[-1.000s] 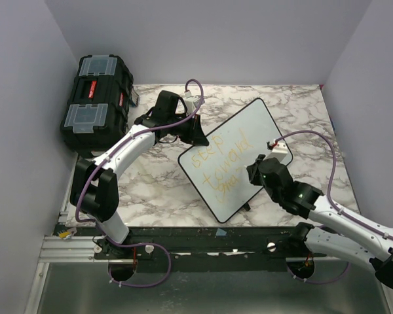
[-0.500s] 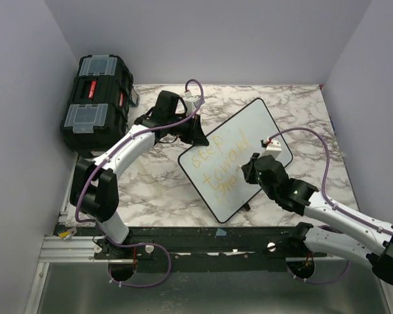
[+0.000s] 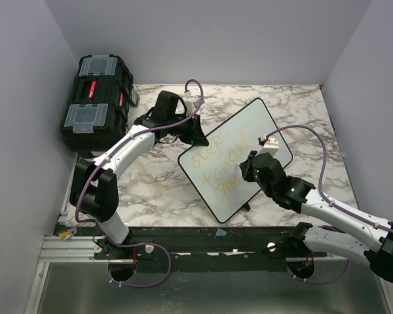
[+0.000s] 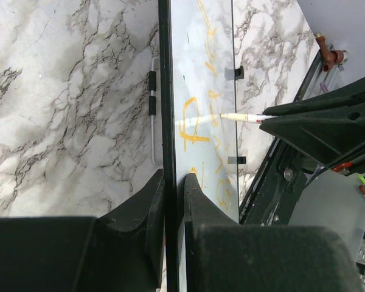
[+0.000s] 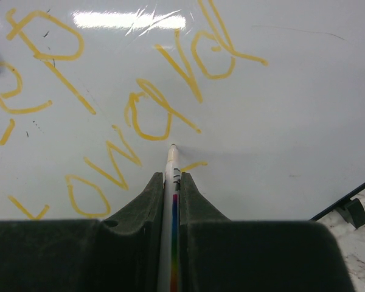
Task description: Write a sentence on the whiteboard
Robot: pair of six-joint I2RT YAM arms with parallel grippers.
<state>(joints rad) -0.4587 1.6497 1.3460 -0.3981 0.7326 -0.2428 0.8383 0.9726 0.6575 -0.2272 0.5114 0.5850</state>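
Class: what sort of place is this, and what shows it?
Probably a robot test cell: left arm and right arm mounted on a black rail, plain walls boxing in a marble-patterned table, black toolbox alongside.

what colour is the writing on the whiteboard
The writing is yellow-orange on the white whiteboard. It shows best in the right wrist view.

Marble-patterned table point(image 3: 157, 190); bearing the whiteboard point(image 3: 255, 124), propped on small black feet. Black toolbox point(image 3: 95, 98) at far-left corner.
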